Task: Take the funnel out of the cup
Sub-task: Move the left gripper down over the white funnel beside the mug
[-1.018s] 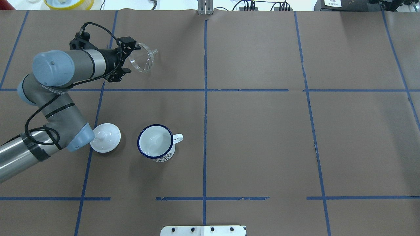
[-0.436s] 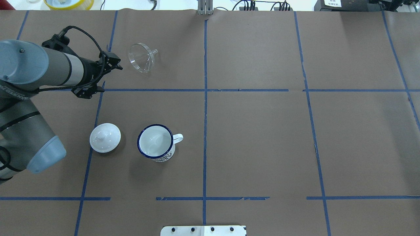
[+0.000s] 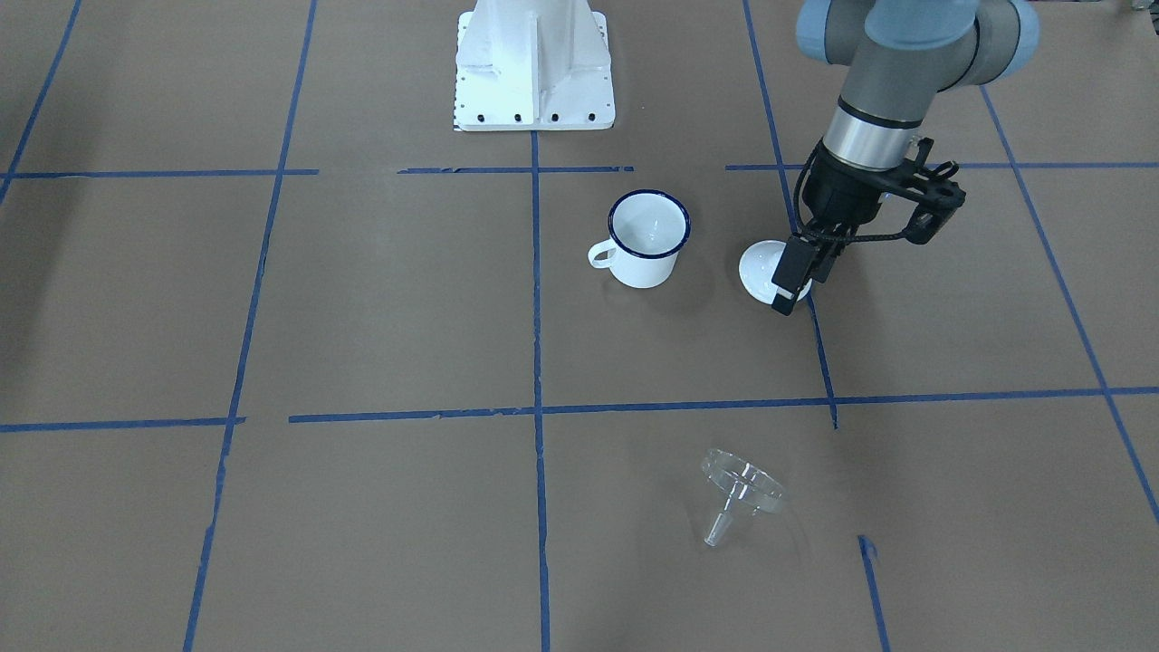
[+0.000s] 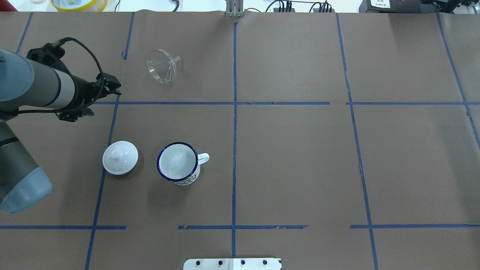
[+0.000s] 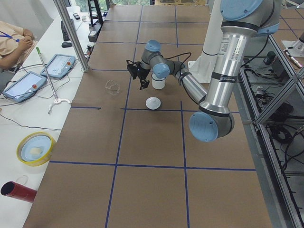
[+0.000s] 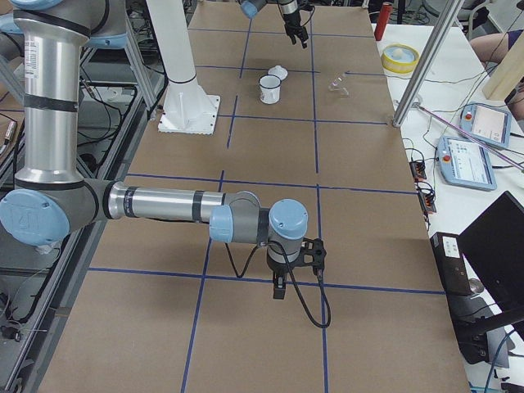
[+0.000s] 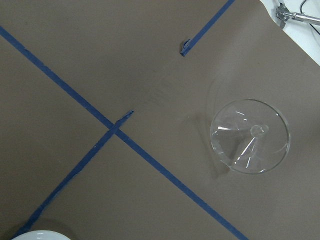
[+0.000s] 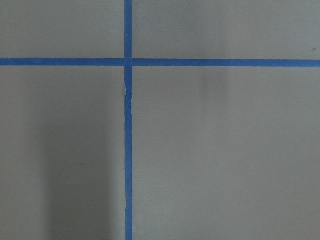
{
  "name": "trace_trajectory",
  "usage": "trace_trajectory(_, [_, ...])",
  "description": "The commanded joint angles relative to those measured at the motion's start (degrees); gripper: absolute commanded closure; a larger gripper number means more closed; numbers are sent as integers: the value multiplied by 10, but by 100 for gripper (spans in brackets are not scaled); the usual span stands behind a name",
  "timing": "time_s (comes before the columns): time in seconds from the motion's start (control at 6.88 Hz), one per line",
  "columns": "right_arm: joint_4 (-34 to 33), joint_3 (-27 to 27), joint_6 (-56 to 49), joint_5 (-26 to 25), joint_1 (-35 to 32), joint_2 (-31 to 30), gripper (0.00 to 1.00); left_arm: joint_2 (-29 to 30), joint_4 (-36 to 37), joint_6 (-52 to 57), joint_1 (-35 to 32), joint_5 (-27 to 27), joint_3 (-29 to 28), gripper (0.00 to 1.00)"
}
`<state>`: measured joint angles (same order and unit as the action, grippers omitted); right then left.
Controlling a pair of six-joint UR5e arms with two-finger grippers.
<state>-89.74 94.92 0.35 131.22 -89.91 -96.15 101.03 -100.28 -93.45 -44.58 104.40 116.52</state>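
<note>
The clear funnel (image 4: 162,70) lies on its side on the brown table, far from the cup, with nothing holding it. It also shows in the front view (image 3: 738,493) and in the left wrist view (image 7: 250,136). The white mug with the dark blue rim (image 4: 178,163) stands upright and empty, handle to the right. My left gripper (image 4: 105,100) is open and empty, in the air to the left of the funnel and apart from it. My right gripper (image 6: 278,286) is open and empty.
A white round lid with a knob (image 4: 120,157) lies left of the mug, partly behind my left gripper in the front view. The robot's white base (image 3: 534,63) stands at the near edge. A yellow bowl (image 4: 78,3) sits beyond the far edge.
My left gripper has drawn back from the funnel, to the left and toward the robot. The funnel stays lying where it was. The mug and lid have not moved.
</note>
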Motion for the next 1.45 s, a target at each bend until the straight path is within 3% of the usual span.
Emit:
trace_trajectory(0.0, [0, 0, 0, 0, 0, 0, 0, -69, 0, 62, 1, 28, 26, 6])
trace_trajectory(0.29, [0, 0, 0, 0, 0, 0, 0, -52, 4, 55, 19, 49, 6, 6])
trace_trajectory(0.44, [0, 0, 0, 0, 0, 0, 0, 12, 5, 56, 22, 49, -64, 6])
trace_trajectory(0.73, [0, 0, 0, 0, 0, 0, 0, 21, 5, 55, 55, 49, -91, 8])
trace_trajectory(1.31, [0, 0, 0, 0, 0, 0, 0, 17, 5, 56, 64, 85, -93, 19])
